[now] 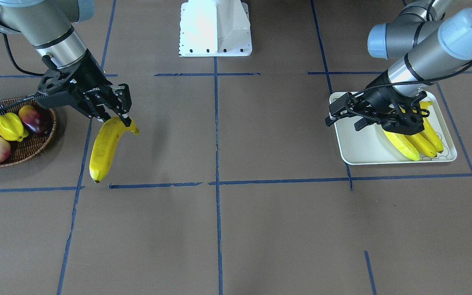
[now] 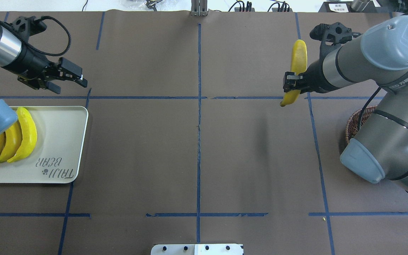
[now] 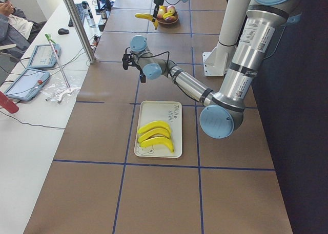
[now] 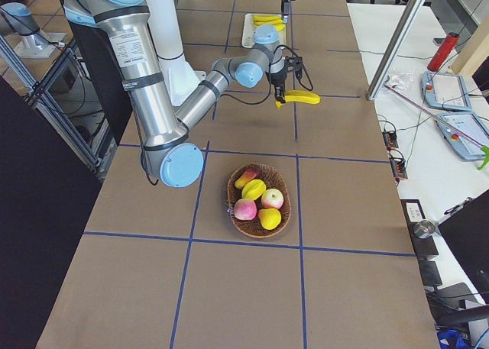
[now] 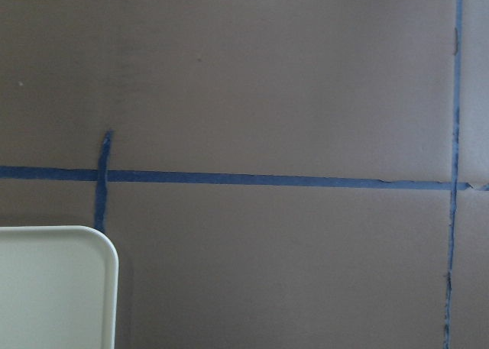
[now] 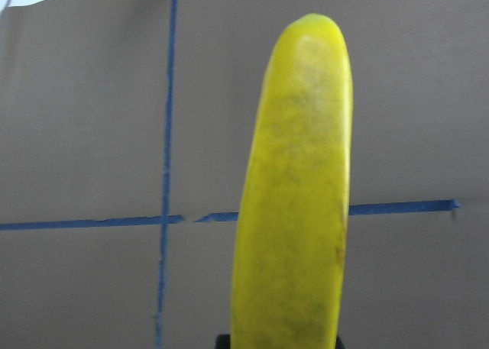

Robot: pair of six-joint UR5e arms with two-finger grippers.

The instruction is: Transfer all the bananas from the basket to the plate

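Glossy curved banana (image 6: pixel 294 196) clamped by right end effector (image 1: pixel 122 117)

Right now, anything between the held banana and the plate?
Nothing on the table between them. Only the open left gripper hovers off the plate corner facing the banana held by the right gripper.

Bright even light; soft shadows on table (image 1: pixel 260 225); wrist views blurry, banana (image 6: pixel 294 196) close-up soft.
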